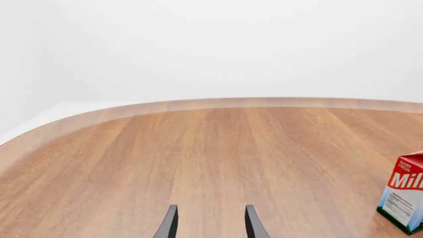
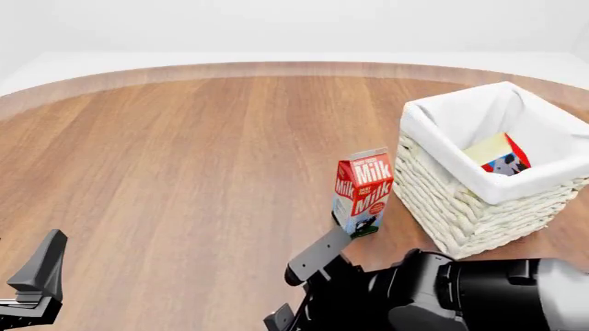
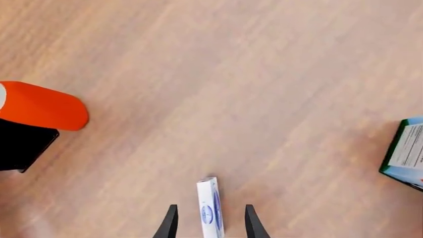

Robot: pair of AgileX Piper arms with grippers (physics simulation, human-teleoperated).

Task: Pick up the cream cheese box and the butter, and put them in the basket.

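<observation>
The cream cheese box point(image 3: 210, 208), white with blue print, is seen edge-on in the right wrist view between the fingers of my right gripper point(image 3: 211, 218). The jaws stand wider than the box, with a gap on each side. The box is hidden in the front view, where the black right arm point(image 2: 432, 296) and its gripper's fingers show. The butter point(image 2: 504, 157) lies inside the basket point(image 2: 432, 131) at the right. My left gripper point(image 1: 211, 218) is open and empty over bare table.
A red-white milk carton point(image 2: 363, 193) stands just left of the basket; it also shows at the edges of the left wrist view point(image 1: 404, 196) and the right wrist view point(image 3: 404, 153). An orange and black part point(image 3: 36, 114), which I cannot identify, lies at the right wrist view's edge.
</observation>
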